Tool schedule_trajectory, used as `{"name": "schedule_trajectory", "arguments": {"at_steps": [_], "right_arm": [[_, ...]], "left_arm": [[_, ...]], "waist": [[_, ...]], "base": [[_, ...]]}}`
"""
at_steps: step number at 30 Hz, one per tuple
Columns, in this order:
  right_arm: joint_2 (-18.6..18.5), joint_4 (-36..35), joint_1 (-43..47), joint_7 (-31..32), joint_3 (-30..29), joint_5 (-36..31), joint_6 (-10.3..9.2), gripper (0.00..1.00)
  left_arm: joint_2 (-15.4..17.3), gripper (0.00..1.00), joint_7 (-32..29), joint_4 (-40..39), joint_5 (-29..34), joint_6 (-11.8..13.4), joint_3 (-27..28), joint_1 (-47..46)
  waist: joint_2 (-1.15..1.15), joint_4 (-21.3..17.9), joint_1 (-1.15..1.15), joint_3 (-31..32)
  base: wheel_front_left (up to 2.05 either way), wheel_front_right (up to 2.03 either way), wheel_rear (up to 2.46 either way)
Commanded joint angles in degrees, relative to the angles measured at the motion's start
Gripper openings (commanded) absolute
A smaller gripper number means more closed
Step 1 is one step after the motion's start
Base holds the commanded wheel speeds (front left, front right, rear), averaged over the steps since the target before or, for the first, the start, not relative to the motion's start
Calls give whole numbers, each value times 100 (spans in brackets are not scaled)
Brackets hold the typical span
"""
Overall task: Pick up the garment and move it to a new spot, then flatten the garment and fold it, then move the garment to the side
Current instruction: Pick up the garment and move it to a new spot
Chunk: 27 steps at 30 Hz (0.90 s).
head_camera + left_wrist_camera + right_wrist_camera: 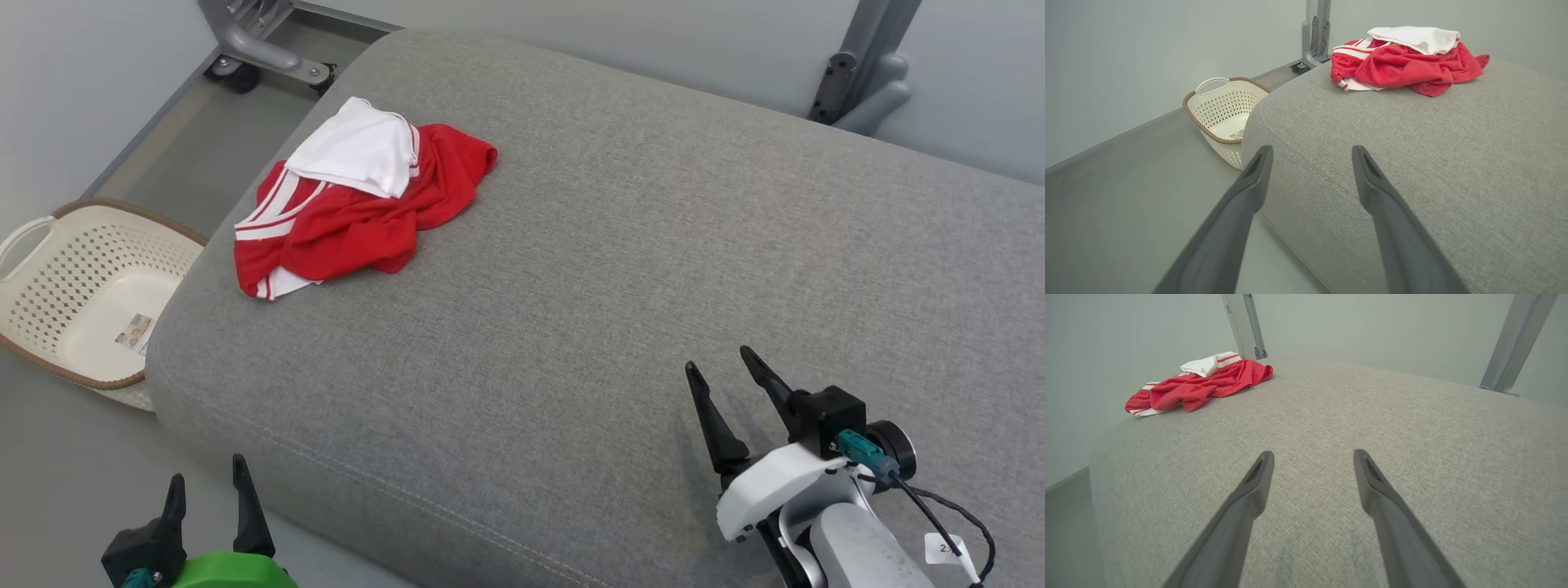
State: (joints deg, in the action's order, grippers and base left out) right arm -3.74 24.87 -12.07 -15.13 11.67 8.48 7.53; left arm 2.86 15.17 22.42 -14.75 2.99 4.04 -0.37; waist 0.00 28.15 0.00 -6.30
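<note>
A crumpled red and white garment lies bunched on the far left part of the grey cushioned surface. It also lies ahead in the left wrist view and far off to the left in the right wrist view. My left gripper hovers open at the lower left, off the cushion's front edge, its fingers empty. My right gripper stands open over the cushion's near right part, well away from the garment, with nothing between its fingers.
A cream perforated laundry basket sits on the floor left of the cushion, also in the left wrist view. Grey metal frame legs stand behind the cushion at left and right. Pale walls close in the back.
</note>
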Motion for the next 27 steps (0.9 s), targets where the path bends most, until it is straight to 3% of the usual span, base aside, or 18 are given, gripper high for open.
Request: {"name": "schedule_trajectory", "arguments": {"at_steps": [1, 5, 9, 15, 21, 27], "right_arm": [[-59, 15, -58, 0, -24, 31, -8, 100], [-151, -13, -120, 0, -6, -26, -8, 100], [-306, -115, -224, 0, 18, -78, -8, 100], [-676, -296, -401, 0, -86, -83, -9, 100], [-884, -444, -538, 0, -160, -24, -8, 100], [-965, -574, -544, 0, -327, -11, -8, 100]], "left_arm": [[10, 100, -7, 26, -82, -47, -8, -67], [13, 100, -6, 220, -310, -289, 108, -355], [20, 100, -6, 517, -119, -548, 342, -834], [348, 100, -6, 1329, -62, -896, 597, -1922], [843, 100, -5, 2003, -12, -990, 709, -2904], [1127, 100, -5, 2618, -20, -900, 812, -3617]], "waist": [[0, -131, 0, -76], [0, -359, 0, -241], [0, -627, 0, -500], [0, -1013, 0, -921], [0, -1476, 0, -1307], [0, -1758, 0, -1646]], "base": [[0, 0, 0], [0, 0, 0], [0, 0, 0], [0, 0, 0], [0, 0, 0], [0, 0, 0]]}}
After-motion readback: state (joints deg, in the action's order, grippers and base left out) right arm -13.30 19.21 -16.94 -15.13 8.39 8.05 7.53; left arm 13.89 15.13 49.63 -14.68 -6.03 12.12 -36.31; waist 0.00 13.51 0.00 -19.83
